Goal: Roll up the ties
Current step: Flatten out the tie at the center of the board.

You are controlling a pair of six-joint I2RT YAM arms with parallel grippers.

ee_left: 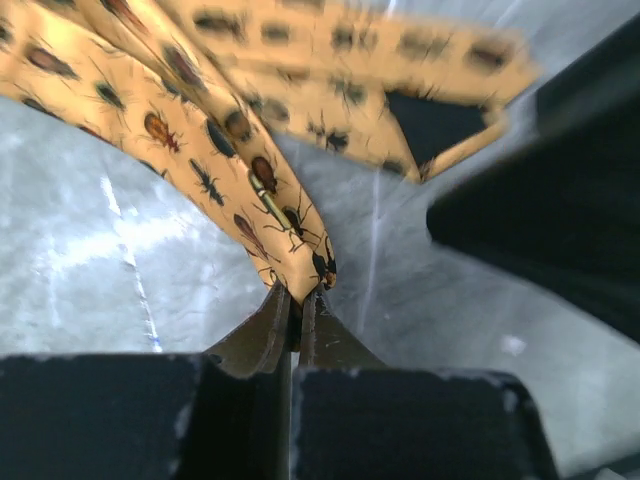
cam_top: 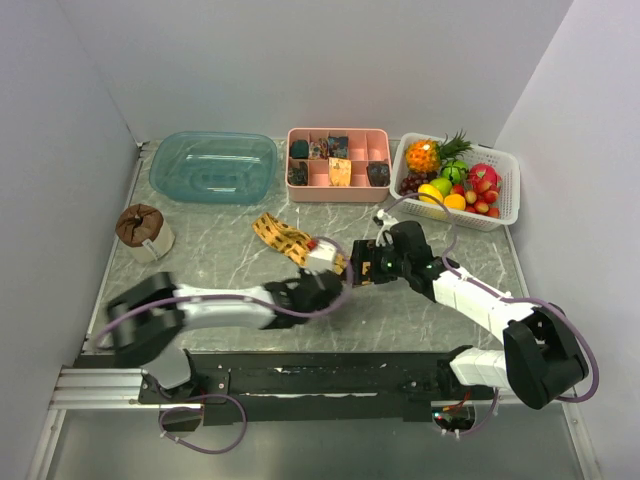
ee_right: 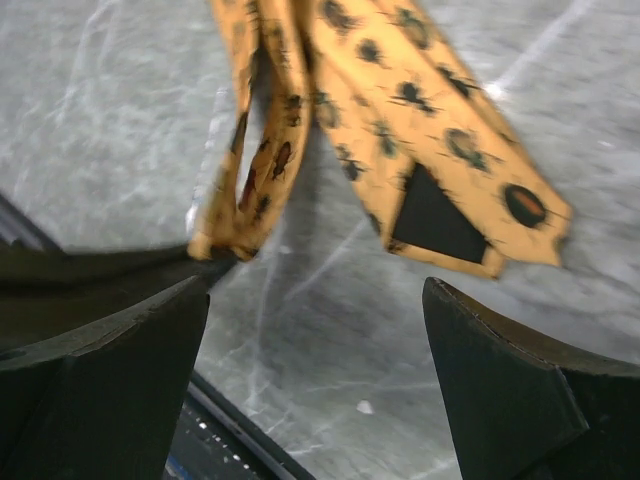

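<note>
The tie (cam_top: pixel 280 235) is golden-yellow with dark insect figures and lies bunched on the grey marble table, mid-centre. My left gripper (cam_top: pixel 333 278) is shut on a hanging fold of it; in the left wrist view the fingers (ee_left: pixel 262 335) pinch the cloth's lower edge (ee_left: pixel 300 265). The tie's pointed end (ee_right: pixel 480 215), its dark lining showing, lies on the table just beyond my right gripper (ee_right: pixel 315 290). That gripper (cam_top: pixel 366 262) stands open, with only bare table between its fingers, facing the left one from the right.
A pink divided tray (cam_top: pixel 338 195) with small fabric bundles stands at the back centre. A clear teal bowl (cam_top: pixel 213 165) is to its left and a white basket (cam_top: pixel 508 205) of fruit to its right. A brown bundle in a white cup (cam_top: pixel 142 230) stands at the far left.
</note>
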